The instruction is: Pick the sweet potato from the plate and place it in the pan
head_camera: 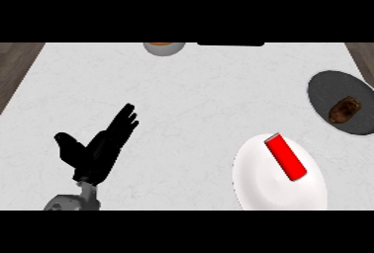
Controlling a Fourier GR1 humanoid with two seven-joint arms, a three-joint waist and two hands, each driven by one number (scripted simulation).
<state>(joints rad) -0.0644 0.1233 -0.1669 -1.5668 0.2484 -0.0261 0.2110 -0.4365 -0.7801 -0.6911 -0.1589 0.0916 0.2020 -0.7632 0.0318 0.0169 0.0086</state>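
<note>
Black and straight-fingered, the left hand [99,148] is resting open at lower left, holding nothing. The brown, lumpy sweet potato [346,109] is lying on the dark round plate [325,89], cut off at right. The white pan [270,183] is showing a red object inside.

The worktop [190,99] is evenly and brightly lit, a pale marbled grey with no hot spots. Shadows are almost missing: nothing dark falls beside the left hand [99,148] or the white pan [274,188]. The pan's inside is washed nearly flat white. The sweet potato [346,109] looks soft-edged on its dark plate [325,89].
</note>
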